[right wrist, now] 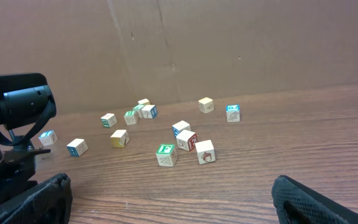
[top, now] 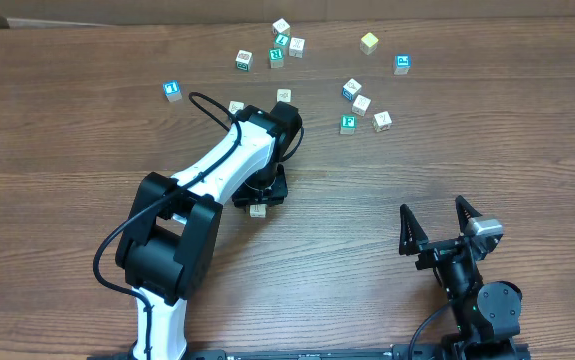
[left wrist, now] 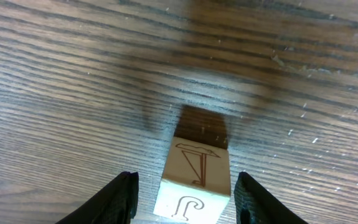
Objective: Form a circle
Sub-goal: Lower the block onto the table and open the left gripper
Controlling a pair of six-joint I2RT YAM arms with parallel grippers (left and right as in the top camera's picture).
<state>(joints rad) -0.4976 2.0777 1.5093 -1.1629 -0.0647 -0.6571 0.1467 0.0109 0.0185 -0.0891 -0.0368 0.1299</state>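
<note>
Wood-grain tabletop (top: 67,150) runs under everything, and a brown cardboard wall (right wrist: 241,43) closes off its far side. We find the circle (top: 285,43) close to that far side, about midway across. It is four small cream cubes packed tightly together, two of them showing green print.

Just left of it sits a single cream cube (top: 244,60). To its right lie a yellow cube (top: 369,42) and a blue-faced cube (top: 402,64). Nearer us, a looser group of four cubes (top: 361,104) is spread out, well apart from the circle. Another blue cube (top: 172,90) lies off to the left.

At the middle of the table, the left gripper (left wrist: 186,198) points down with its jaws parted. They stand astride a cream cube (left wrist: 197,168) with brown line drawings, which rests on the wood. We see a sliver of table between the cube and one finger (left wrist: 126,194), so nothing is clamped.

The right gripper (top: 435,222) waits near the front right, spread wide and empty.
</note>
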